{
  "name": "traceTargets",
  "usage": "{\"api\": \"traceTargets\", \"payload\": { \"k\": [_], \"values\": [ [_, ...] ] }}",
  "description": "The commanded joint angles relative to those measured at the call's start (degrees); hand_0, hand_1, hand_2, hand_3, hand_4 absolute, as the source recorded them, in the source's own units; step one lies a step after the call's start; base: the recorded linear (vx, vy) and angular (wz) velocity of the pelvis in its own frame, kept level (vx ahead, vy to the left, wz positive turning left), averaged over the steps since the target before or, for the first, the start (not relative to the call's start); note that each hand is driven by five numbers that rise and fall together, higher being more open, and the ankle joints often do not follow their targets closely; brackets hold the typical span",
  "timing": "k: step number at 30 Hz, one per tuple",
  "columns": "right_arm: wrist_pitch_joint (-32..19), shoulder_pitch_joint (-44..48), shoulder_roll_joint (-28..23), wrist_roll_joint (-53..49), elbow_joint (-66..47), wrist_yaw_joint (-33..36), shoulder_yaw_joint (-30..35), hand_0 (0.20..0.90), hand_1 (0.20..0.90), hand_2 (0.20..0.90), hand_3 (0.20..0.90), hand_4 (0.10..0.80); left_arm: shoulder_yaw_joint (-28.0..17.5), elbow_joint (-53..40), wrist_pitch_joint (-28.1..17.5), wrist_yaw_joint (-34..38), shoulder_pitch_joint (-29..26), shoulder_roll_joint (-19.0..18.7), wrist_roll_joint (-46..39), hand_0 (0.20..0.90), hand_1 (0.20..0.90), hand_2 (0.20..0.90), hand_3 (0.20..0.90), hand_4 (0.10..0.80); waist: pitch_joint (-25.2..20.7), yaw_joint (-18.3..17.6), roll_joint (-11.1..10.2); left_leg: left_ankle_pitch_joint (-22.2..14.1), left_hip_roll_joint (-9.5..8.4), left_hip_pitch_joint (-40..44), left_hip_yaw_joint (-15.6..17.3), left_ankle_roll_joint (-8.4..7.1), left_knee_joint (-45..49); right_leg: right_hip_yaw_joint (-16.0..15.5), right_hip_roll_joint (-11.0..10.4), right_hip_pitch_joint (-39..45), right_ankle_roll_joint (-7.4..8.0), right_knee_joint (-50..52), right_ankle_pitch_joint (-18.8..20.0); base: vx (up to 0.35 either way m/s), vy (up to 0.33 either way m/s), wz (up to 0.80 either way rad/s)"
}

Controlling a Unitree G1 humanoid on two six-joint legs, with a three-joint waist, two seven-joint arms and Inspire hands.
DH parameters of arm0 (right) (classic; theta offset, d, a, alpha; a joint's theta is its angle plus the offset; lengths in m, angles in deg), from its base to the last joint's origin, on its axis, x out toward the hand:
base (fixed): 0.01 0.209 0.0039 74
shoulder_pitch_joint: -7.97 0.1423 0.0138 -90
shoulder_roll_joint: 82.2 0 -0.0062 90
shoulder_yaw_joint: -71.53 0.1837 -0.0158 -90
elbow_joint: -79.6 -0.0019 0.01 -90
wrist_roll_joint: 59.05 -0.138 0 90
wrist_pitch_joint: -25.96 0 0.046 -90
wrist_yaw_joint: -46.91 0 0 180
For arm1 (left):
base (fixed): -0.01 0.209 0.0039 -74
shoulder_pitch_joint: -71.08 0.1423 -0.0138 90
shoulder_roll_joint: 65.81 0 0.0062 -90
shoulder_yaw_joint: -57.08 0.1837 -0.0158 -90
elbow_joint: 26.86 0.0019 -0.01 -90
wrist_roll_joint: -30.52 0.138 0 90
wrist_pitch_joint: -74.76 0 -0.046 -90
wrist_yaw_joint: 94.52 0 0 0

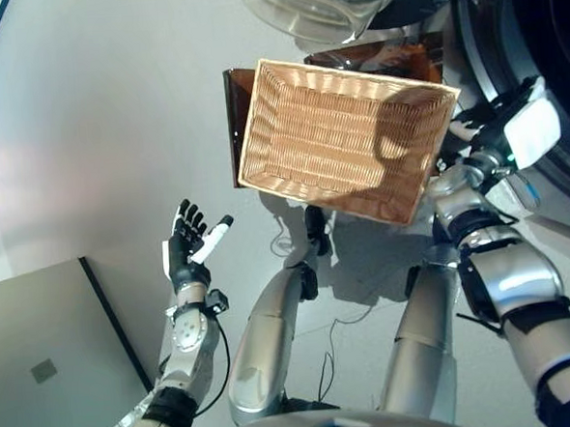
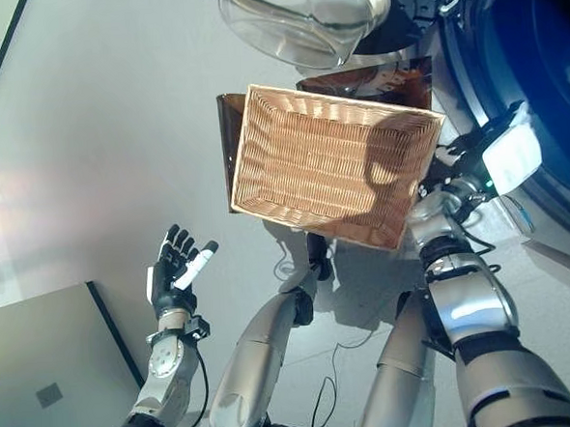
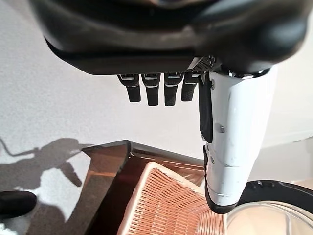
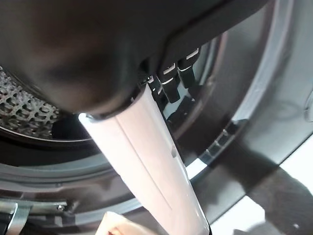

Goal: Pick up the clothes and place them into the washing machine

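Note:
The shallow wicker basket point(image 1: 319, 134) rests on the low dark brown box point(image 1: 233, 120) and holds no clothes. I see no clothes elsewhere. My left hand point(image 1: 186, 249) is open and empty, fingers spread, over the floor to the basket's left. Its wrist view shows straight fingers point(image 3: 151, 90) above the basket's corner point(image 3: 166, 205). My right hand point(image 1: 512, 122) is open and empty at the basket's right edge, in front of the washing machine's round opening point(image 1: 546, 43). In its wrist view the white-covered thumb point(image 4: 146, 147) and straight fingers point away from the perforated drum point(image 4: 24, 112).
The machine's glass door point(image 1: 321, 3) stands open beyond the basket's far side. A flat grey panel point(image 1: 42, 354) lies on the floor at the lower left. Pale floor point(image 1: 96, 138) spreads to the left of the box.

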Motion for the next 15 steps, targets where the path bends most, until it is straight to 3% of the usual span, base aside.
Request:
{"api": "traceTargets", "payload": {
  "k": [1, 15],
  "values": [
    [-3.32, -2.54, 0.69, 3.13, -5.87, 3.84, -1.10, 0.900, 0.900, 0.900, 0.900, 0.800, -5.20, 0.02, -3.56, 2.42, 1.10, -0.62, 1.93, 0.900, 0.900, 0.900, 0.900, 0.800, 0.58, -1.45, 6.08, 1.50, 0.13, -2.41, 1.63, -2.48, -1.68, -2.09, 3.92, 3.26, -6.84, 1.29, -2.81, 0.040, 0.002, -0.08],
    [-4.69, -18.67, 7.81, 6.57, -4.21, -0.63, -3.96, 0.900, 0.900, 0.900, 0.900, 0.800, -7.05, 15.74, -0.18, 3.04, 1.44, 0.10, 6.57, 0.900, 0.900, 0.900, 0.900, 0.800, -1.18, -3.53, 2.39, -2.78, 2.57, 8.75, 1.63, -2.48, 2.31, -3.19, 3.94, 16.90, -6.71, -0.79, -4.35, 0.057, -0.010, -0.14]
  ]
}}
